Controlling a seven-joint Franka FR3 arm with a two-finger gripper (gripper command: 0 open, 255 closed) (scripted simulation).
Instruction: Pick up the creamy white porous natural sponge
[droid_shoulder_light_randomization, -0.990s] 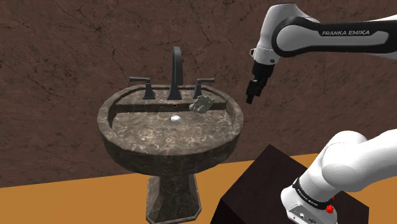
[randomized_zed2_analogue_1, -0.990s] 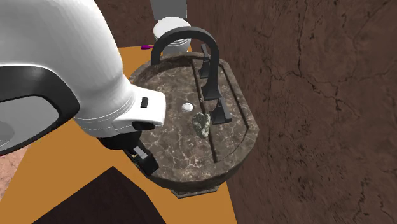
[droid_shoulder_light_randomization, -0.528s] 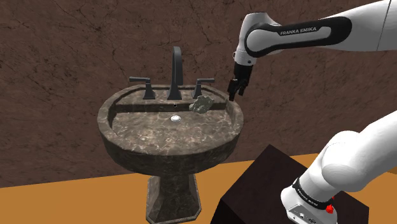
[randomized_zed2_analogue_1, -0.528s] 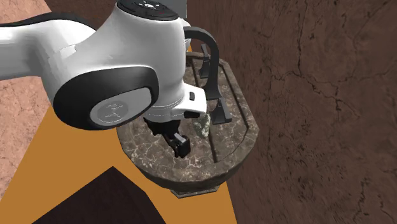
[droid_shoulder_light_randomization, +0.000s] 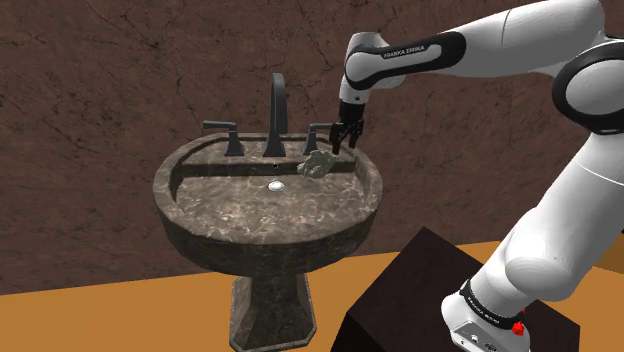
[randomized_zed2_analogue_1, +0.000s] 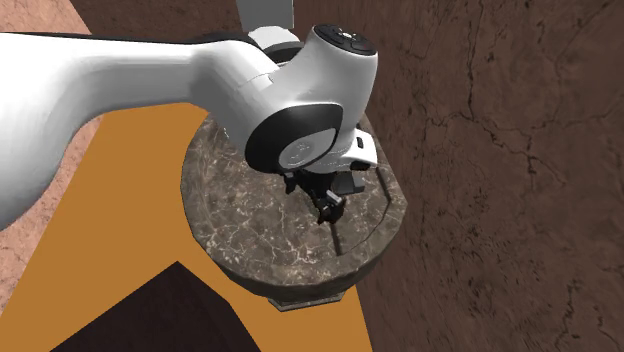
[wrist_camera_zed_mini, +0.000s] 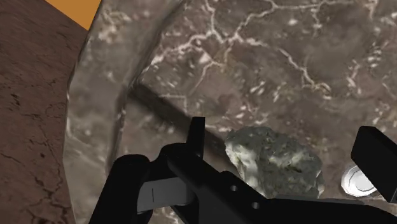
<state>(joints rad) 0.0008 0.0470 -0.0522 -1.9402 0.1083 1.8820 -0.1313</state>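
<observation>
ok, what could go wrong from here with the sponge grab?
1. The fingers hang right beside the tap handle; going down, they may clip it.
2. The sponge lies loose at the inner edge of the sink; an open finger nudging it could send it toward the drain.

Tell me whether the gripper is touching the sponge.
Apart. Wrist view: the gripper stands open, jaws either side of the sponge, bare sink showing in both gaps.

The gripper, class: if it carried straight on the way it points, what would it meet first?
Most likely the greyish sponge, which lies between the open fingers in the wrist view, on the dark veined sink. Depth is unclear, so the gripper may land slightly off it.
</observation>
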